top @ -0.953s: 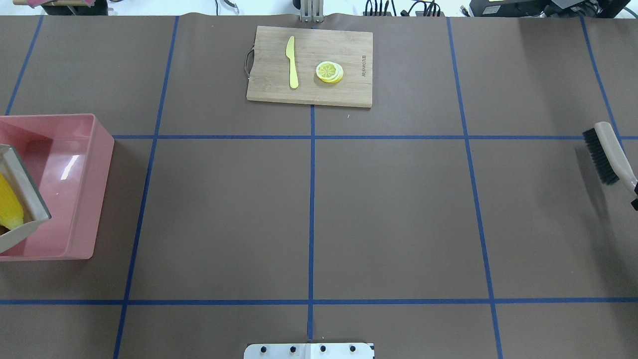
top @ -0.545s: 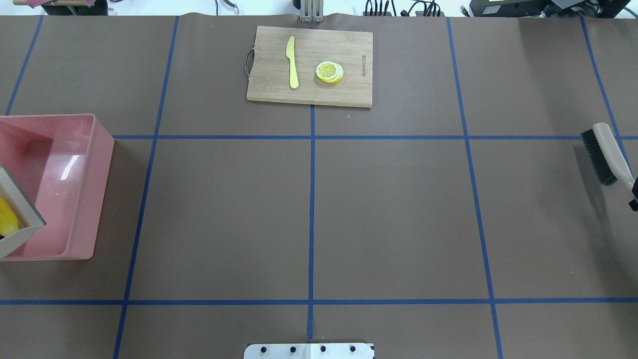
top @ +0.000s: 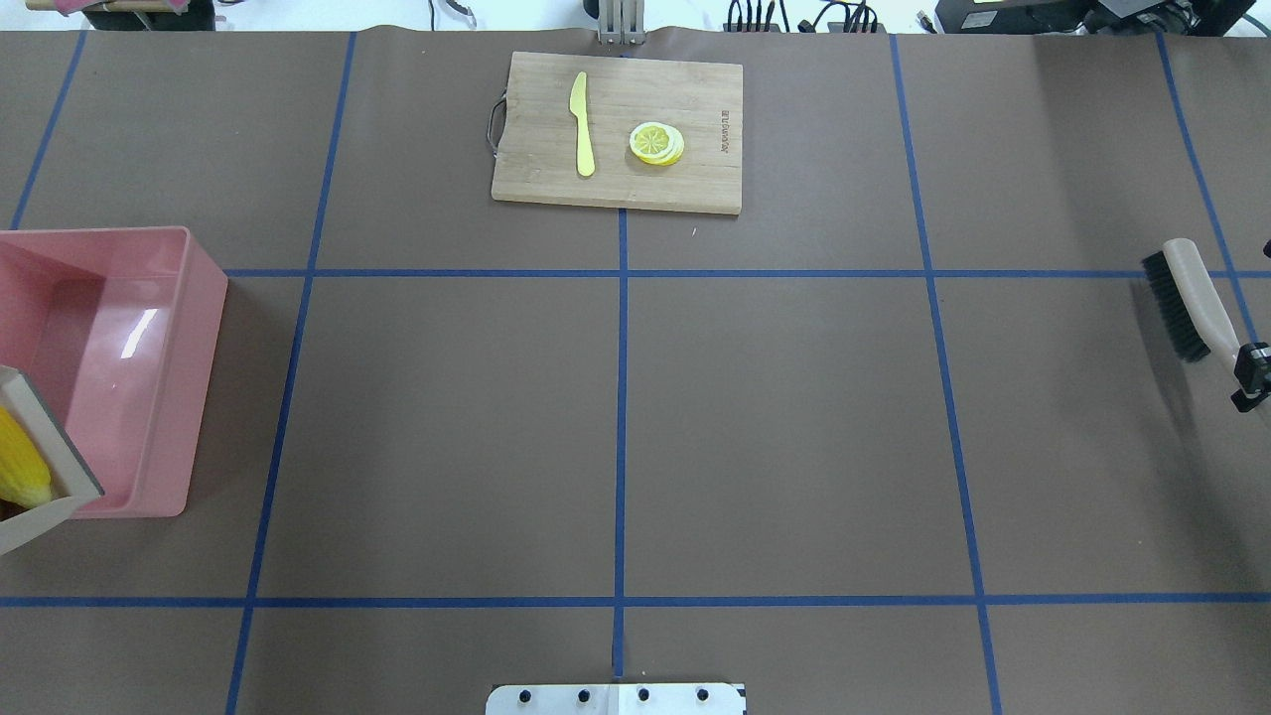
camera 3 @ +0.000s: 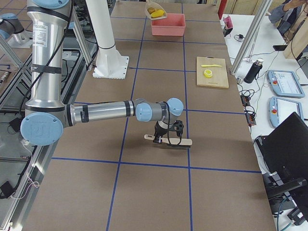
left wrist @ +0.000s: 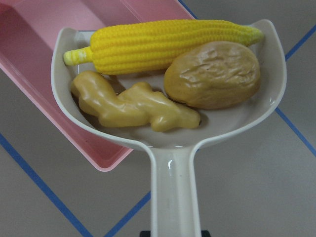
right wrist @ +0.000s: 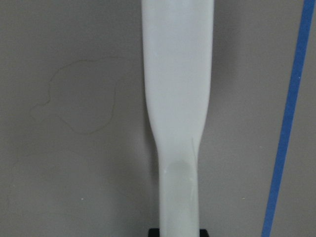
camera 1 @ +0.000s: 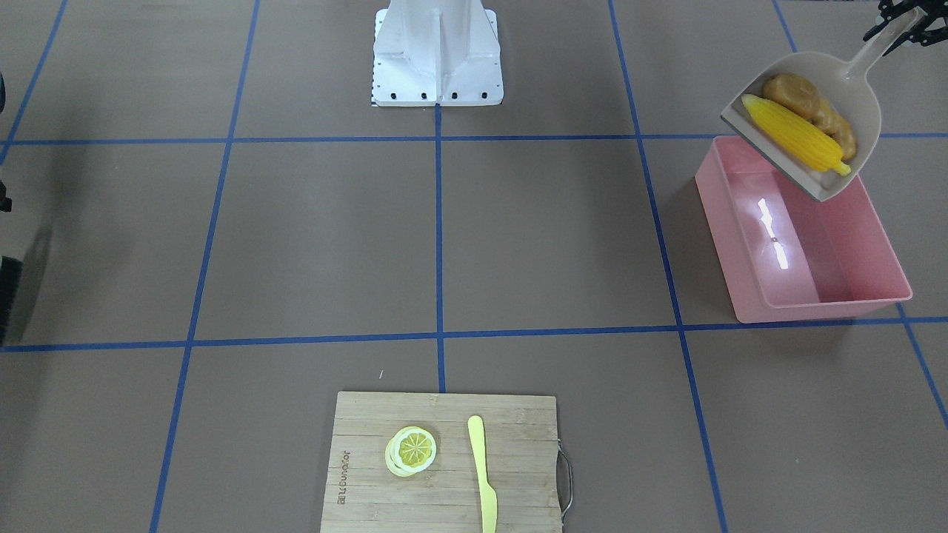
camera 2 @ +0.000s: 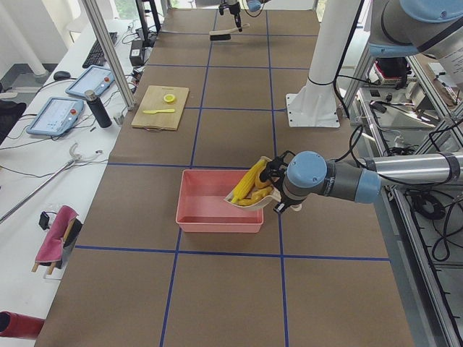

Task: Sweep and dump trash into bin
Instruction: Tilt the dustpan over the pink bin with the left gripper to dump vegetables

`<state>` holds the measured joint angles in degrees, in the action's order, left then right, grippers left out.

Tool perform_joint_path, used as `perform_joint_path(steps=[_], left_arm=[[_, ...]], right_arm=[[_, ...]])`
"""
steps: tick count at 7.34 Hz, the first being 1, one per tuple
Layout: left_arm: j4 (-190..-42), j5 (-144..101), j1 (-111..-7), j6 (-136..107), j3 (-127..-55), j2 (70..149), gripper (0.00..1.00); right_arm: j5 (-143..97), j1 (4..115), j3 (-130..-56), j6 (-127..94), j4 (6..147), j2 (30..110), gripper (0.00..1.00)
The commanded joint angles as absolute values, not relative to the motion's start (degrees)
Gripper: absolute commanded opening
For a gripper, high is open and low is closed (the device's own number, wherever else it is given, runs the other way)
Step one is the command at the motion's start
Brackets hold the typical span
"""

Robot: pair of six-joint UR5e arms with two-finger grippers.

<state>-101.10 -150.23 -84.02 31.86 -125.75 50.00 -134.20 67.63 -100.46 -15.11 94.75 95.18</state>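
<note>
The corn cob (left wrist: 163,44), potato lump (left wrist: 212,74) and ginger root (left wrist: 133,103) lie in the tilted dustpan (left wrist: 174,182) over the pink bin (camera 1: 726,244), its handle clamped in my left claw (camera 1: 896,22), while my right claw (top: 1249,372), well apart, grips the brush (top: 1187,298).

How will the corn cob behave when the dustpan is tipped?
The corn cob is long and round, so it will probably roll out once the dustpan tilts. It looks like moulded plastic, likely stiff and light. Lying at the open lip, it may leave first.
</note>
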Motion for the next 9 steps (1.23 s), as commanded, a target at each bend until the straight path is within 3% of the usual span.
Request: perform_joint_path(steps=[1,8,9], left_arm=[[-96.9,-149.8,-83.8,32.7,-127.4,50.0,0.00],[-82.7,-158.2,-85.1,25.7,-127.7,50.1,0.00],[-77.3,-159.9,-85.0,24.6,-129.3,50.1,0.00]], right_arm=[[-134.0,67.4,-99.8,-15.2,93.8,95.1,0.00],[-134.0,66.9,-96.8,-16.8,89.2,95.1,0.00],[-134.0,66.5,-96.8,-17.3,89.2,95.0,0.09]])
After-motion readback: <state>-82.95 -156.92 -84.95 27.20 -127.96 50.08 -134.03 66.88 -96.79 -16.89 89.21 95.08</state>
